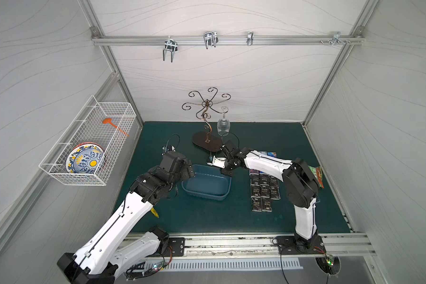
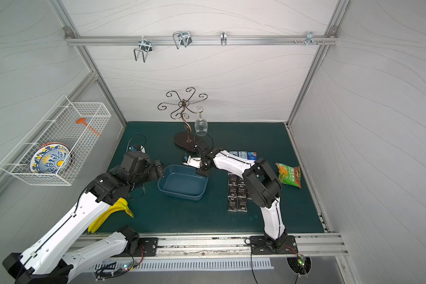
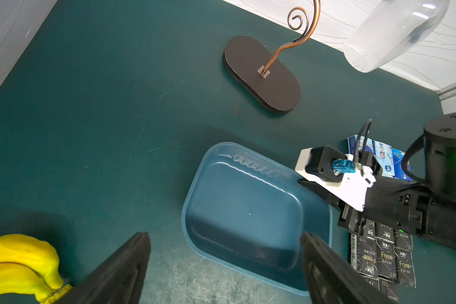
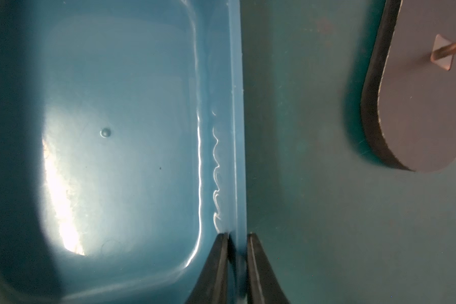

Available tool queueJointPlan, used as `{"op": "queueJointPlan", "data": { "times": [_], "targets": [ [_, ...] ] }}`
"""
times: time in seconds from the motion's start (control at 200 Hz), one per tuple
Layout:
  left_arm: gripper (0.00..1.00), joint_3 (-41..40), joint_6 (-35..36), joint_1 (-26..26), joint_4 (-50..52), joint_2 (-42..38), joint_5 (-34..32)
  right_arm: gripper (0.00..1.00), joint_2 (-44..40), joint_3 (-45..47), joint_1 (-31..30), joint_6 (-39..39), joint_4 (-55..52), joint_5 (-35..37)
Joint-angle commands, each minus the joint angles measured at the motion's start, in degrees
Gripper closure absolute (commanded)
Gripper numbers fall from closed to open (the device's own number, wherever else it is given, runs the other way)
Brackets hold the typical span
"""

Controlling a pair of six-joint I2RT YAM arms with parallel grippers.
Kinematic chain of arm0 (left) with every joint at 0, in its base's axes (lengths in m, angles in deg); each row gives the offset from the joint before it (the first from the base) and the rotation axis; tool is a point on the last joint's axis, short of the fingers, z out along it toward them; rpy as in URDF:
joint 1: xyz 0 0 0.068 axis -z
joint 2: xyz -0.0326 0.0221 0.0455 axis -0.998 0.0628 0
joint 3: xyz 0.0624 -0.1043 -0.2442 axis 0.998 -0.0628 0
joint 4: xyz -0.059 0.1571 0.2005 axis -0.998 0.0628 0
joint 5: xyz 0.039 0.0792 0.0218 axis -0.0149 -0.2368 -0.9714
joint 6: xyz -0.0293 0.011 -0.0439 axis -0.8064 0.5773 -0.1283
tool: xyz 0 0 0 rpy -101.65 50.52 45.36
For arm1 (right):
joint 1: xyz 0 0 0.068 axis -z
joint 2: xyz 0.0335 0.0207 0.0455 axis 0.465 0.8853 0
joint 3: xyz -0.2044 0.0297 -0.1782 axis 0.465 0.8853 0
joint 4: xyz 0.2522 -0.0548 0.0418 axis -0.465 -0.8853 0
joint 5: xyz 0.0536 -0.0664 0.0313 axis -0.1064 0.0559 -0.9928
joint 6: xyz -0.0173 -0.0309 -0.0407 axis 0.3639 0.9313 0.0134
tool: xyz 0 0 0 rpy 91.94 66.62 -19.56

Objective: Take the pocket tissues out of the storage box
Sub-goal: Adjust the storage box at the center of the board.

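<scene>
While my right gripper (image 4: 237, 235) sat astride the far rim of the box (image 1: 207, 183), near its right corner, one finger inside the wall and one outside, the jaws stood narrow; whether they pinched the plastic I could not tell. My left gripper (image 3: 223, 237) hovered at the box's left end, spread wide and holding nothing. The box sat on the green mat (image 1: 207, 216), showing only its bare blue floor. The tissues (image 1: 264, 190) lay in rows on the mat just right of the box, black packs toward the front and blue-and-white ones (image 2: 244, 155) behind, with my right arm crossing above some of them. A snack bag (image 2: 289, 175) lay farther right. Bananas (image 2: 113, 211) lay partly under my left arm. A stand (image 1: 207, 143) with a hanging glass (image 1: 223, 126) stood behind the box.
</scene>
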Motion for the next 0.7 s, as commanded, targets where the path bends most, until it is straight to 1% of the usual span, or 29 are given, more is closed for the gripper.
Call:
{"op": "queueJointPlan", "data": {
  "times": [0.0,0.095,0.19,0.285,0.335,0.425,0.49,0.58,0.695],
  "targets": [
    [0.07,2.7,0.9,-0.2,0.0,0.0,-1.2,0.82,2.2,-0.7,-1.1,5.2,0.0,2.0],
    [0.07,2.8,1.0,-0.2,0.2,-0.1,-1.5,0.81,3.1,0.1,-1.5,7.9,2.9,3.6],
    [0.07,2.9,1.1,-0.2,0.2,-0.2,-1.8,0.79,3.6,1.1,-1.9,8.8,6.5,6.5],
    [0.07,2.9,1.2,-0.2,-0.1,0.2,-1.4,0.66,2.8,2.6,-2.4,8.8,11.1,8.1],
    [0.07,3.0,1.2,-0.2,-0.2,0.5,-1.2,0.61,2.2,2.7,-2.7,8.8,11.7,8.9],
    [0.07,2.9,1.1,-0.1,-0.6,0.6,-1.0,0.57,0.8,2.5,-3.2,8.0,11.5,9.9],
    [0.07,2.8,1.1,-0.2,-0.7,0.6,-0.9,0.53,-0.8,2.7,-3.6,6.9,10.9,10.0],
    [0.07,2.7,1.0,-0.2,-0.9,0.5,-0.8,0.51,-3.5,2.6,-4.2,4.3,8.8,9.5],
    [0.06,2.5,0.9,-0.2,-1.3,0.5,-0.3,0.49,-6.9,3.2,-4.8,-3.3,7.1,9.6]
  ]
}}
